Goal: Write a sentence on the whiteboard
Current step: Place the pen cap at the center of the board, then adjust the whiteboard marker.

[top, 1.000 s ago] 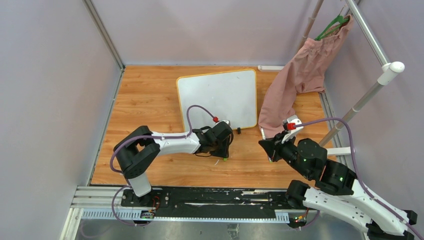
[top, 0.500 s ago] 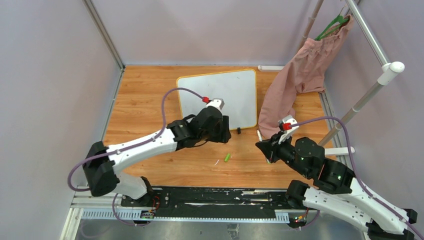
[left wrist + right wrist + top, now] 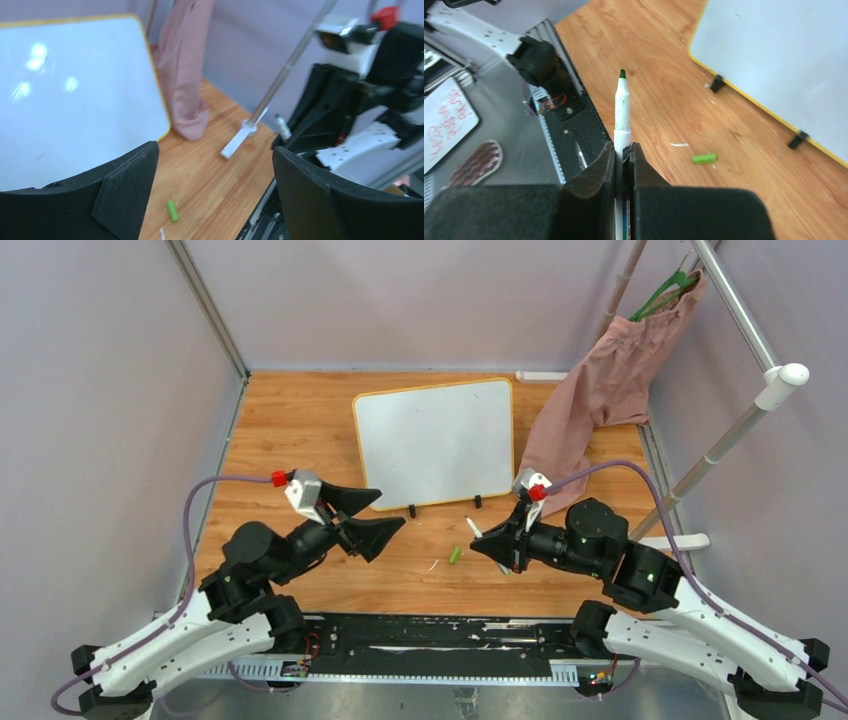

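Observation:
The whiteboard [image 3: 433, 445] lies at the back middle of the wooden table, white with a yellow rim and black clip feet [image 3: 717, 83]. Its face is blank; no sentence shows on it. My right gripper [image 3: 483, 545] is shut on a white marker [image 3: 622, 115] whose green tip is bare, hovering just in front of the board's near right corner. The green cap [image 3: 455, 555] lies loose on the wood between the two grippers. My left gripper [image 3: 392, 510] is open and empty, raised left of the cap; the cap [image 3: 172, 210] shows between its fingers [image 3: 125, 185].
A pink garment [image 3: 600, 400] hangs from a white rack [image 3: 745, 420] at the back right, draping onto the table beside the board. A small white scrap [image 3: 433, 564] lies near the cap. Grey walls close in the left and back sides. The black rail [image 3: 430, 635] runs along the near edge.
My left gripper has opened wide and risen, moving left and a little toward the back, with the green cap now lying loose on the table. The right gripper has moved left with the marker.

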{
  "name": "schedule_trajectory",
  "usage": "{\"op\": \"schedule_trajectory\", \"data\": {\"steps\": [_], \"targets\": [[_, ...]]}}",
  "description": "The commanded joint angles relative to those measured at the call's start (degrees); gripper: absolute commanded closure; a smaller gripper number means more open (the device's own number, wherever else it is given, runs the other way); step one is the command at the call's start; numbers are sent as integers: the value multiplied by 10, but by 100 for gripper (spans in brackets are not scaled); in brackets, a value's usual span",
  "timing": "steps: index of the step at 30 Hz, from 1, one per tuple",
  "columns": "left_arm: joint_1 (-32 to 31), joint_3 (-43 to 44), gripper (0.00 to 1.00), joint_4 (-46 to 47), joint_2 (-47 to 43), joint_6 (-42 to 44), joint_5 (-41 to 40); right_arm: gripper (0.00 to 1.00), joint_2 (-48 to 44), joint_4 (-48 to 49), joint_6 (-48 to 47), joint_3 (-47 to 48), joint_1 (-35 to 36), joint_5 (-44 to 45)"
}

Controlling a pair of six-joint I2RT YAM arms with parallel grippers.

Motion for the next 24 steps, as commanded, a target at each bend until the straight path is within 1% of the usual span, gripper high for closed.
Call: {"op": "schedule_trajectory", "data": {"steps": [1,5,9,12,15,21,24], "targets": [[-4,-27,10,124,-61,37,113,100,36,101,-9,31,1,-126],[-4,0,10,124,-37,16,209,100,104,120,-6,69,1,-184],[-4,12,12,130,-21,5,259,100,132,179,19,81,1,-216],[-4,3,13,154,-19,-7,274,100,151,230,44,83,1,-240],[-4,0,16,168,-13,-15,278,100,167,260,59,87,2,-252],[-4,7,26,174,7,-25,270,100,182,278,67,97,8,-271],[-4,11,29,180,25,-31,268,100,187,272,64,102,13,-277]]}}
